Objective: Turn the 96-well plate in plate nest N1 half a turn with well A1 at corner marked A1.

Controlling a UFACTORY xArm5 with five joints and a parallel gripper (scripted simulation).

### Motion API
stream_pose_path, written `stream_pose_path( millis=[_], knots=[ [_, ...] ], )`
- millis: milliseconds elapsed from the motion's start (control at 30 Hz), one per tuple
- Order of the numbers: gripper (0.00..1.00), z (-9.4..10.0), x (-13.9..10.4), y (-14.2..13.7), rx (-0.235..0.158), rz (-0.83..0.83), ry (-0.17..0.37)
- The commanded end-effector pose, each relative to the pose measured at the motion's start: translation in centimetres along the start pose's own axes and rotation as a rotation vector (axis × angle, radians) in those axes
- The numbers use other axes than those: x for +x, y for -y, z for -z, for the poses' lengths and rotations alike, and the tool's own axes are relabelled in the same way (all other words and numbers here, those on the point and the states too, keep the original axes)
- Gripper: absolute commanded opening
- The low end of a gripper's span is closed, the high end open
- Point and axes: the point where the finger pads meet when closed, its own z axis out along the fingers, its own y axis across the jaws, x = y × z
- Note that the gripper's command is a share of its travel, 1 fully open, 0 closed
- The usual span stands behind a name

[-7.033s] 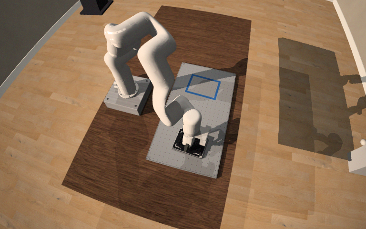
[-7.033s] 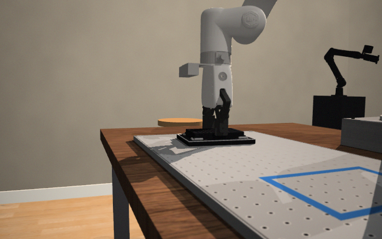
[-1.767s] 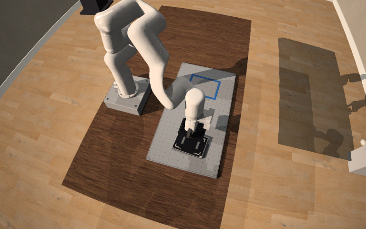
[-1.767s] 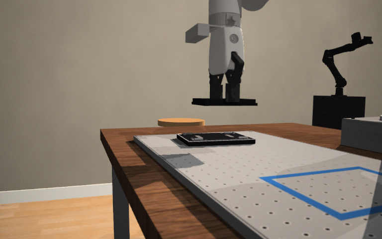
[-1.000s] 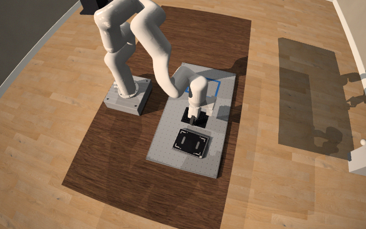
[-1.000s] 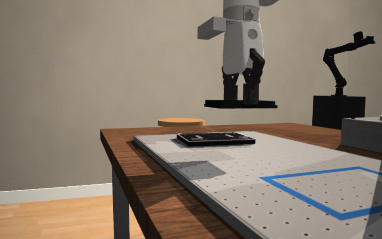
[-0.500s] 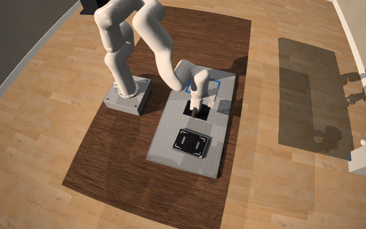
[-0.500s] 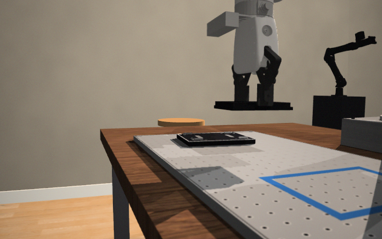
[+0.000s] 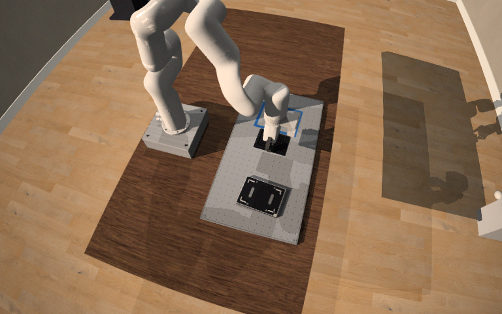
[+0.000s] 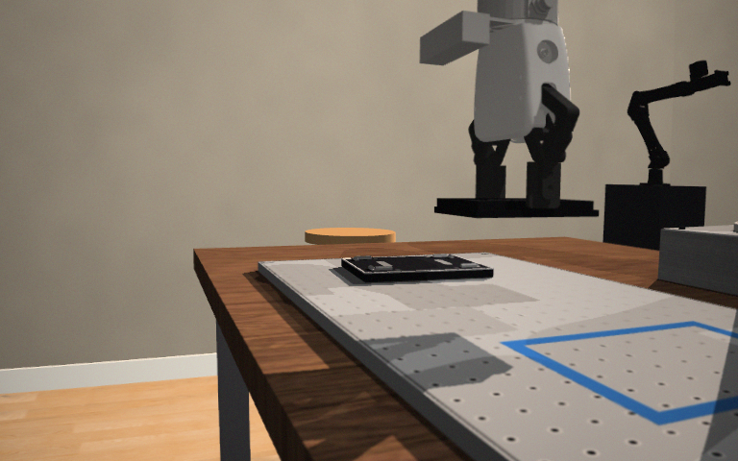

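My gripper (image 9: 270,142) is shut on the black 96-well plate (image 9: 274,144) and holds it level in the air, well above the grey perforated baseplate (image 9: 264,174). In the exterior view the gripper (image 10: 517,187) grips the plate (image 10: 515,206) across its width, high over the table. The black plate nest N1 (image 9: 261,195) lies empty on the baseplate, with white corner marks; it also shows in the exterior view (image 10: 416,266). The plate hangs between the nest and the blue-outlined rectangle. I cannot tell where the plate's cut-off corner points.
The arm's grey base block (image 9: 176,129) stands left of the baseplate on the dark wooden table. A round orange disc (image 10: 350,235) shows beyond the table's far edge. A black stand with a small dark arm (image 10: 653,211) is at the right.
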Motion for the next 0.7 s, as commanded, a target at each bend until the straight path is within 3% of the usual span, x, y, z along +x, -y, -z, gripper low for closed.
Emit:
stream_pose_path(
  millis=[0, 667],
  knots=[
    [0.00, 0.1, 0.0, 1.8, -0.011, -0.001, -0.004],
    [0.00, -0.2, -0.5, 7.5, -0.011, -0.001, -0.004]
  ],
)
